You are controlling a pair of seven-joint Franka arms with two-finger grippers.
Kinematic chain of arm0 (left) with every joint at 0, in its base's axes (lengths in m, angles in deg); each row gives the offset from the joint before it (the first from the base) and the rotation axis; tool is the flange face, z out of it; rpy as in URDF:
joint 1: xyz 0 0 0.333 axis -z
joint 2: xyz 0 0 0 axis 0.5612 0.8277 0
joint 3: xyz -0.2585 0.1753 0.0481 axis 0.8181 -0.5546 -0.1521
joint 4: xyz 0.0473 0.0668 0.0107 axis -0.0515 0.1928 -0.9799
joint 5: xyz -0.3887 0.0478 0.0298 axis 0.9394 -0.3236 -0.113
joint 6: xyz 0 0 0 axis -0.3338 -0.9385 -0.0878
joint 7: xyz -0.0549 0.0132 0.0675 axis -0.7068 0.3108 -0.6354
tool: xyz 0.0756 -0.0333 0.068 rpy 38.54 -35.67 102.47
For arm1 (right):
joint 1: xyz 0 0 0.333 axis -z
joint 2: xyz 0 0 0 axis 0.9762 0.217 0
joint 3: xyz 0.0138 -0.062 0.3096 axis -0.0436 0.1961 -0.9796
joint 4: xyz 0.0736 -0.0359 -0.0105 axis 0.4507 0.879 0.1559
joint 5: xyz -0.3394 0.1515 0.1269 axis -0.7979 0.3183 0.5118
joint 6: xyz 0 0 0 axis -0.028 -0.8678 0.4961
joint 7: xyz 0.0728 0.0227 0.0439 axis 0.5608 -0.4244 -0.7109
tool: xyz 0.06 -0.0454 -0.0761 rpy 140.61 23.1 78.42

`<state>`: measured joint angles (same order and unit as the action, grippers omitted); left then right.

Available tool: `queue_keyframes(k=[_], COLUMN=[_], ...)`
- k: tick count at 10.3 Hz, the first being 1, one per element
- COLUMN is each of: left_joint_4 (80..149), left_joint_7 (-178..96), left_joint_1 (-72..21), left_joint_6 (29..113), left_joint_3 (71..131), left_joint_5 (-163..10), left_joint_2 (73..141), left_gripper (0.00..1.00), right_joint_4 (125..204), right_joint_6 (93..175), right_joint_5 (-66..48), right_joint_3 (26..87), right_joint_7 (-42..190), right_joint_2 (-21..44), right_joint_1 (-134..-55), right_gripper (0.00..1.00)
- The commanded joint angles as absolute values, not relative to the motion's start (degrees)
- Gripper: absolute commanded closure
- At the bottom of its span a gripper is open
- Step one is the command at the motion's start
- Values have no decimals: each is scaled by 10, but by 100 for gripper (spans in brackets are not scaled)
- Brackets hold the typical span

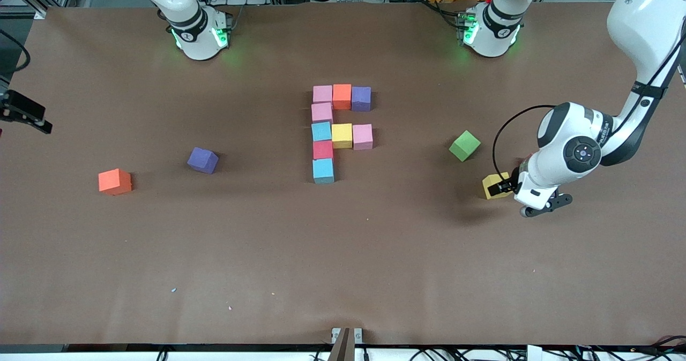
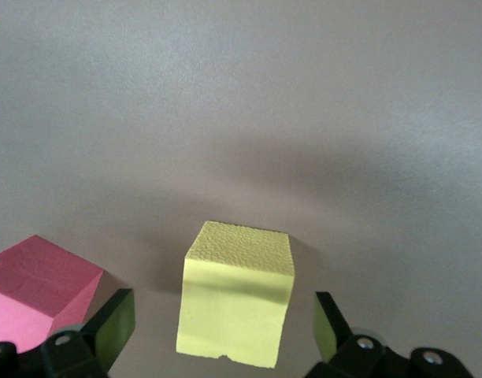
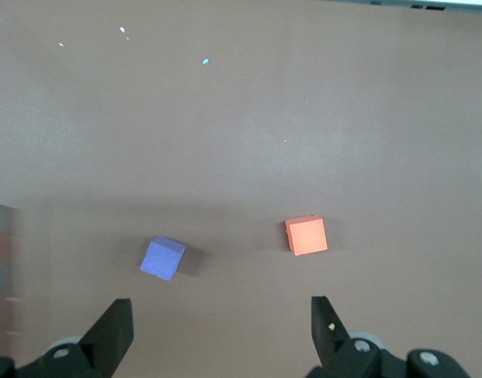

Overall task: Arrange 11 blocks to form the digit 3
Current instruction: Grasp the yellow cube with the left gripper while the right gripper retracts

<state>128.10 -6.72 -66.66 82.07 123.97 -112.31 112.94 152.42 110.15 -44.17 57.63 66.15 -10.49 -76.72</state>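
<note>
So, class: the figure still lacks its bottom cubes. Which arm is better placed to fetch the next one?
The left. Its left gripper is open astride the loose yellow cube, while the right gripper waits at the table's edge, high over the loose purple and orange cubes.

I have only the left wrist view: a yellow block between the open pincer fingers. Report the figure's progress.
Observer: The figure holds nine blocks; its row nearest the front camera has only a cyan block.
Operator: Name another loose block close by.
Observer: A green block lies near your yellow block, farther from the front camera.
Operator: Now the other arm.
Observer: It waits, the right pincer open at its end of the table, near a purple block and an orange block.
</note>
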Motion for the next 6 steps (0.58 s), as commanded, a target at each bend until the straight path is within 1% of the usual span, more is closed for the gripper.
queue_keyframes(k=[1,3,5,6], left_joint_4=[1276,1275,1274,1273], left_joint_7=[-79,-79,-78,-78], left_joint_1=[-667,-667,-667,-666], left_joint_6=[816,821,822,822], left_joint_3=[1241,1240,1233,1227], left_joint_5=[-1136,-1137,-1158,-1159], left_joint_2=[1148,1160,1173,1178], left_gripper=[0,0,0,0], right_joint_4=[1532,1533,1531,1530], right_joint_6=[1078,1074,1038,1036], right_joint_5=[-430,-432,-432,-440], right_joint_3=[576,574,576,575], right_joint_7=[681,711,705,705], right_joint_2=[-126,-128,-118,-112], right_joint_1=[-765,-766,-764,-766], right_gripper=[0,0,0,0])
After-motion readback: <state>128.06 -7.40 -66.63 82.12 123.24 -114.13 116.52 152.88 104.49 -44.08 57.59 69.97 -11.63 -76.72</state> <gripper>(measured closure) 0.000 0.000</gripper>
